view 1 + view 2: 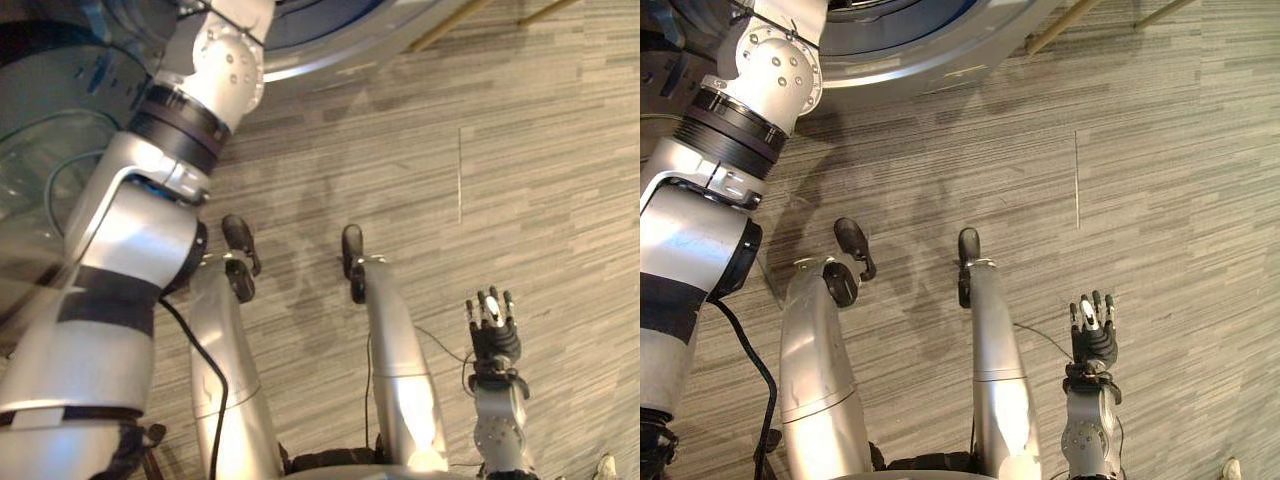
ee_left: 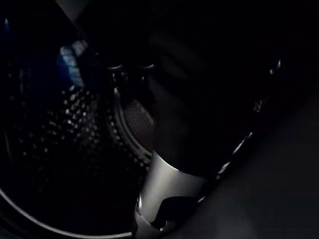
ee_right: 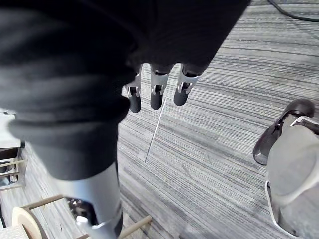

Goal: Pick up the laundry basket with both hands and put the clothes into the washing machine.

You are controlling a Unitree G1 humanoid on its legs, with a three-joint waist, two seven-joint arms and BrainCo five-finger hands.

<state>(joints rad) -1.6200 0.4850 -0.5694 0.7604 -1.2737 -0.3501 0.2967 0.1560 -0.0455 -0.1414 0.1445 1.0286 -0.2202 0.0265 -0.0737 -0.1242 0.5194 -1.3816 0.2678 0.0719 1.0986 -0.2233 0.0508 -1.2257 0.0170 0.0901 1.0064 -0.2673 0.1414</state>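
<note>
The washing machine's round silver rim (image 1: 330, 50) runs along the top of the eye views. My left arm reaches up past the rim into the opening. My left hand (image 2: 164, 194) is inside the dark perforated drum (image 2: 75, 134), where it is too dark to read. A faint blue patch (image 2: 72, 62) shows deep in the drum. My right hand (image 1: 493, 335) hangs low at my right side over the floor. Its fingers (image 3: 156, 94) are straight and hold nothing.
The machine's clear round door (image 1: 40, 170) stands open at the left, beside my left arm. Grey striped carpet (image 1: 520, 180) covers the floor. Wooden furniture legs (image 1: 450, 25) stand at the top right. More wooden legs (image 3: 134, 226) show past my right hand.
</note>
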